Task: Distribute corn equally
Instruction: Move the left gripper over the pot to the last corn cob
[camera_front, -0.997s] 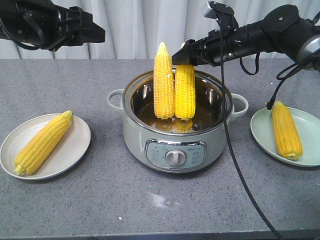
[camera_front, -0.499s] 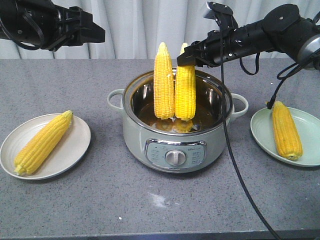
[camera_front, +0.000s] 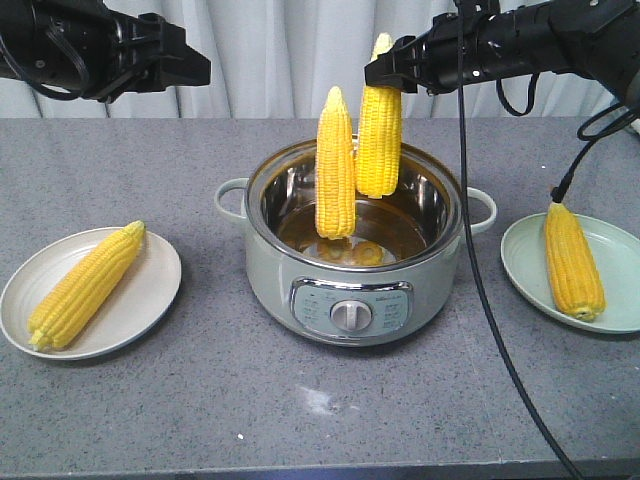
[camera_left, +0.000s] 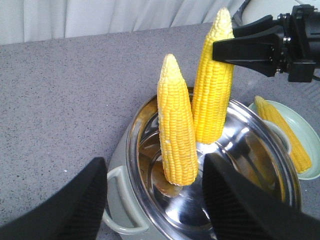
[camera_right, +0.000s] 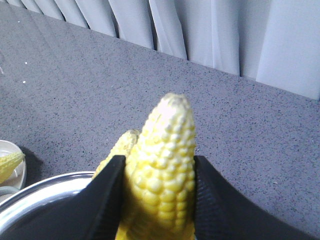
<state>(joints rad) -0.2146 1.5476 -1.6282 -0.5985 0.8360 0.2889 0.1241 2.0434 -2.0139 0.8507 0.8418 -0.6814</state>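
Right gripper (camera_front: 385, 72) clamps the higher cob (camera_front: 379, 140) at its tip, axis vertical over the centre pot (camera_front: 300, 270). The green plate (camera_front: 625, 285) lies lower right. Left gripper (camera_front: 190, 62) gapes empty.

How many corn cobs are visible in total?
4. One cob lies on the white plate, a second cob on the green plate, a third cob stands upright in the pot, a fourth cob hangs over it in the right gripper. The pot's near wall could hide more.

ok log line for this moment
right gripper: shut on upright yellow corn cob over silver pot | left gripper: open | second cob: standing in pot
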